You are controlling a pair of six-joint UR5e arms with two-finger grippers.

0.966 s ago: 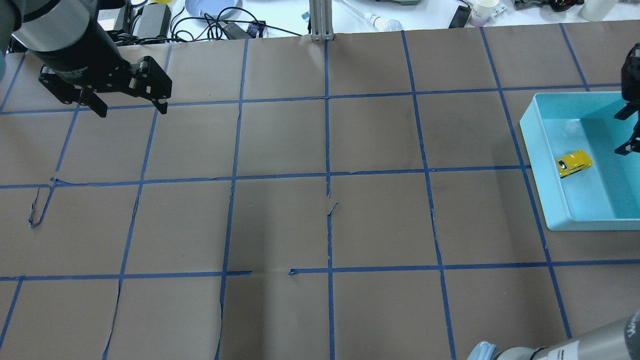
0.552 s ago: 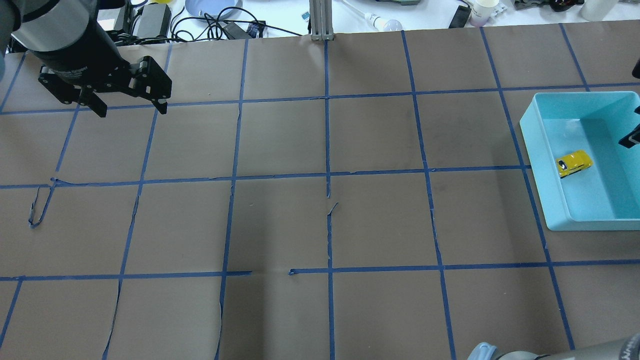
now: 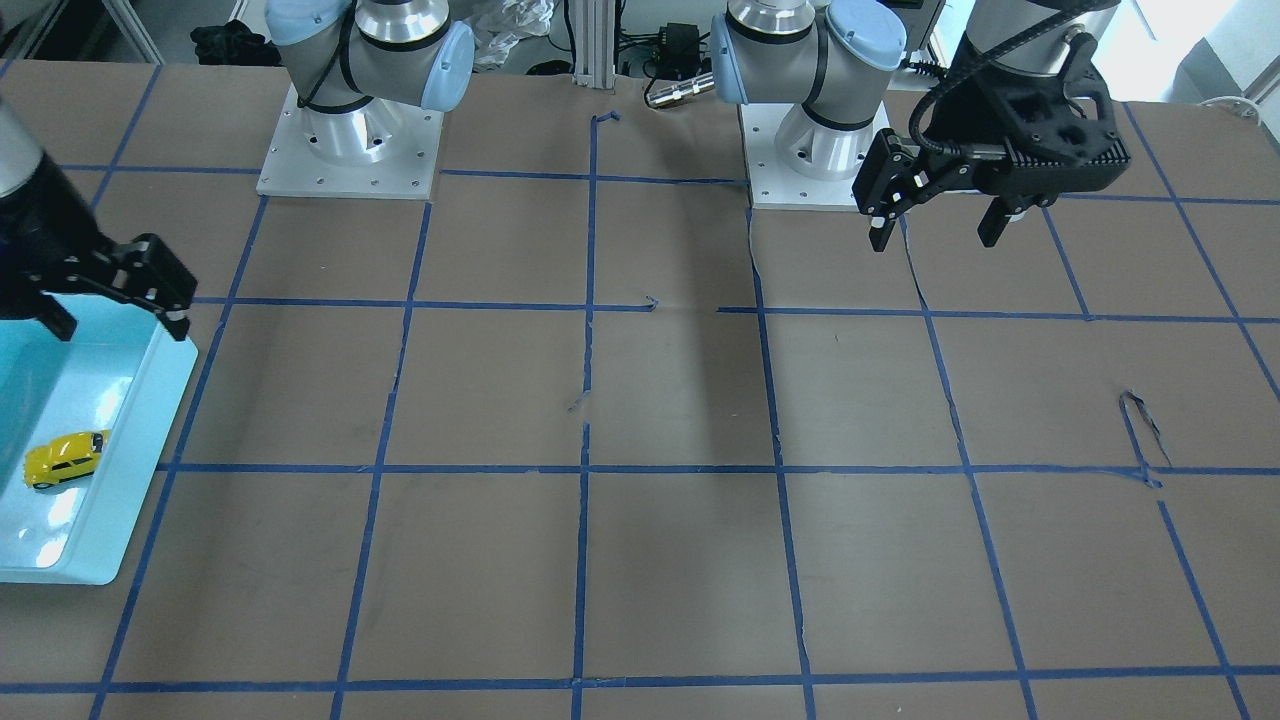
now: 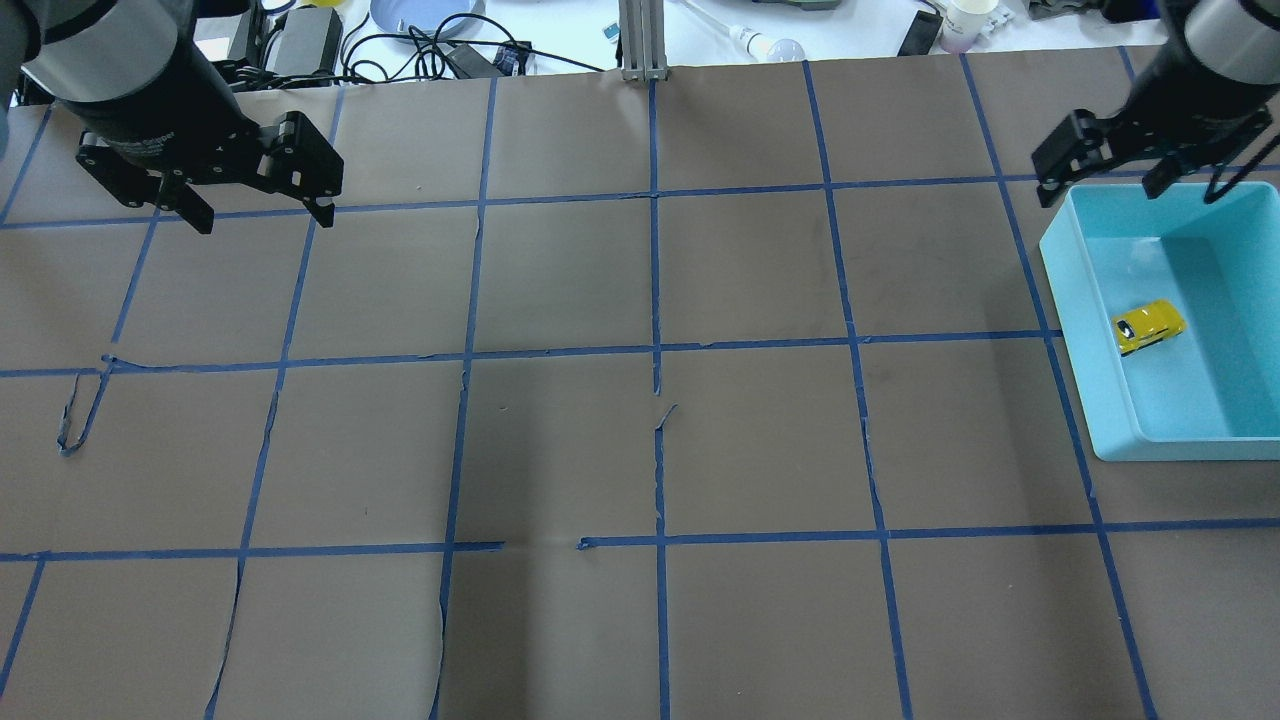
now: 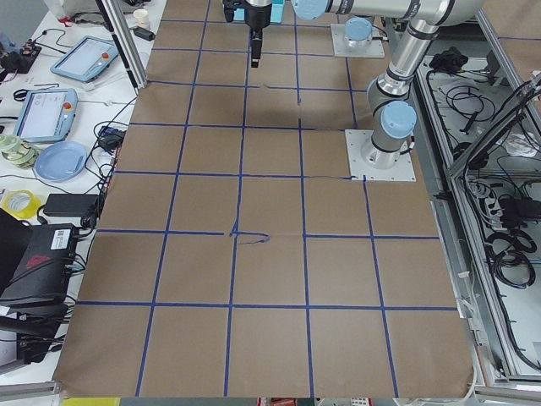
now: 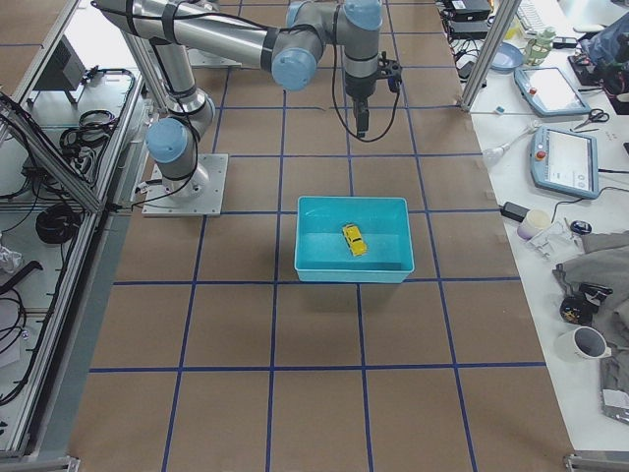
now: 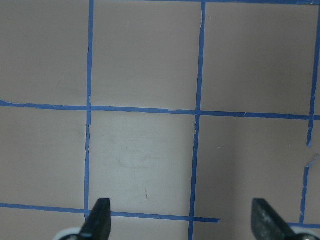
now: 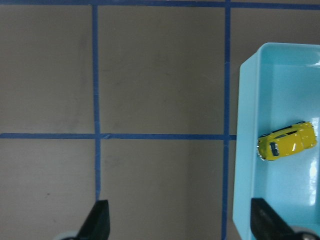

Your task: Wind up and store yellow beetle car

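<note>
Right gripper (image 4: 1100, 185) is pulling away. A second ago it was low over the teal bin (image 4: 1075, 330) at the view's edge; now it is hanging above the bin's far corner, jaws spread wide, carrying nothing. Yellow beetle car (image 4: 1148, 326) is sitting in the same spot on the bin floor, near the wall on the table-centre side, apparently on its wheels, well apart from the gripper. My read: the car is released and stored, and the arm is retreating. The right wrist is pointing straight down, its camera looking at the bin edge and car. Left gripper (image 4: 265, 220) is not moving, hovering over the taped table (image 4: 560, 450) at its own far corner, fingers down, jaws spread, empty.
</note>
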